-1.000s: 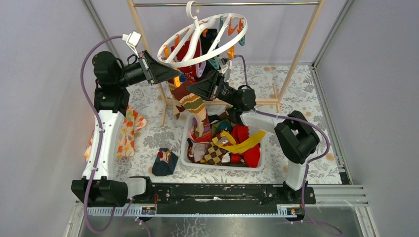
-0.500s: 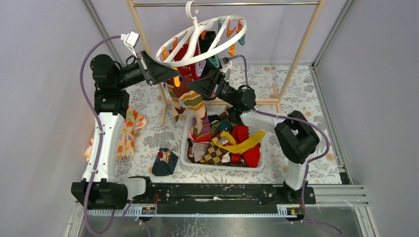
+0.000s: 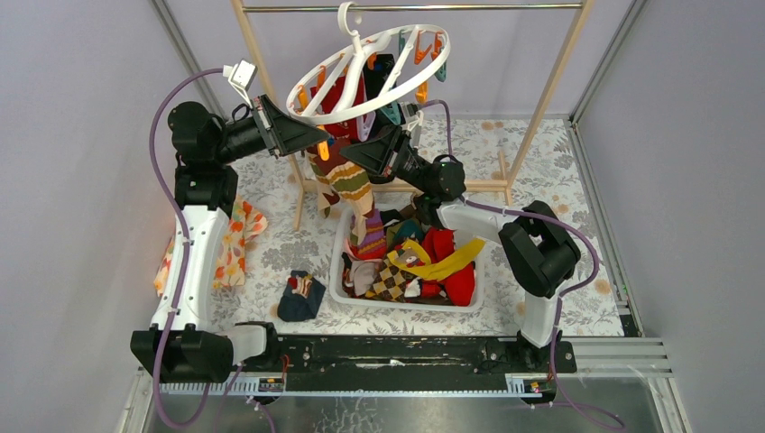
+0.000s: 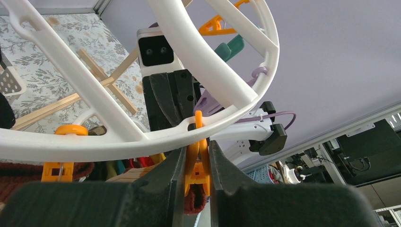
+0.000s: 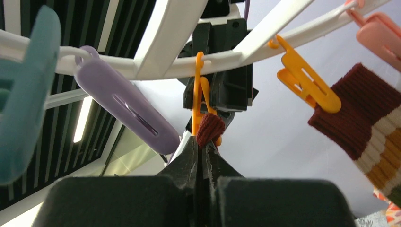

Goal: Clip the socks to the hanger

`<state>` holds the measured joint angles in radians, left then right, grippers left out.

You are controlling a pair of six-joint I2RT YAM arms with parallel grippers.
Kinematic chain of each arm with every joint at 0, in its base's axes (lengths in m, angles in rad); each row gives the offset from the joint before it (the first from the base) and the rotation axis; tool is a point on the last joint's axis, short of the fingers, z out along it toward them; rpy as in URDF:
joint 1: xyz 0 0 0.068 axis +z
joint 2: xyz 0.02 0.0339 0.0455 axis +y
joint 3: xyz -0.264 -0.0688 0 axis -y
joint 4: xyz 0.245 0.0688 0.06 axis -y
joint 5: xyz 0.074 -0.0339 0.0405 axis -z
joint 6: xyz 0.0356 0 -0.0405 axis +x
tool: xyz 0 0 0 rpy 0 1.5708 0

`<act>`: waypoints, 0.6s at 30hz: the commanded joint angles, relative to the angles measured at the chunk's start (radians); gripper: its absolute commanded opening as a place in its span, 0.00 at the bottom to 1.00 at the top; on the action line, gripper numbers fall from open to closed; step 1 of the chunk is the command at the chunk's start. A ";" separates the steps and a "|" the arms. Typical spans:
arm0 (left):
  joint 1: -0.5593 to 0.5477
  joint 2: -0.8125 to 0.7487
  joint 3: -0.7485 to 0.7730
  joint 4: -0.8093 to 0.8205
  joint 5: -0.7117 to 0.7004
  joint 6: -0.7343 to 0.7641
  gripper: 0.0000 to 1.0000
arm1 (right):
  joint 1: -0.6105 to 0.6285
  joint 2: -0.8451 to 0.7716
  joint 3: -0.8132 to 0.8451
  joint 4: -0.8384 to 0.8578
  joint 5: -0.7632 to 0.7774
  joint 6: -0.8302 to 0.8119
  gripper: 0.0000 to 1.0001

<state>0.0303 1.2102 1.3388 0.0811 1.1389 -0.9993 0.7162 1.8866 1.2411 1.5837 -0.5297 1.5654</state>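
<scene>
showing in wrist views alone: left jaws clamp orange clip (image 4: 197,161), right jaws pinch maroon sock (image 5: 209,129).

Floral table (image 3: 271,262), white basket (image 3: 406,305), dark sock (image 3: 300,296), orange-flowered cloth (image 3: 230,244)

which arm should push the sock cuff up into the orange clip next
Right: the right jaws are shut on the dark red sock cuff at the lower end of the orange clip, while the left jaws hold that clip.

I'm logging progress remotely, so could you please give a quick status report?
Left gripper shut on orange clip of hanger. Right gripper shut on maroon sock, cuff at that clip. Nothing seen blocking.
</scene>
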 commanded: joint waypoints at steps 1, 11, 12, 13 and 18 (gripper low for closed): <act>0.007 -0.016 -0.007 0.071 0.026 -0.016 0.00 | 0.003 0.017 0.085 0.134 0.063 -0.025 0.00; 0.007 -0.018 -0.011 0.065 0.014 -0.005 0.00 | 0.019 0.040 0.116 0.135 0.073 -0.029 0.00; 0.008 -0.019 -0.007 0.052 0.004 0.006 0.00 | 0.019 0.037 0.110 0.135 0.069 -0.030 0.00; 0.008 -0.021 -0.004 0.032 -0.006 0.023 0.01 | 0.019 0.034 0.106 0.135 0.065 -0.029 0.00; 0.007 -0.032 0.013 -0.058 -0.078 0.119 0.14 | 0.019 0.020 0.105 0.135 0.046 -0.019 0.00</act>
<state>0.0338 1.2064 1.3342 0.0708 1.1099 -0.9638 0.7246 1.9404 1.3254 1.5837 -0.4824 1.5513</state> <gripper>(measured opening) 0.225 0.027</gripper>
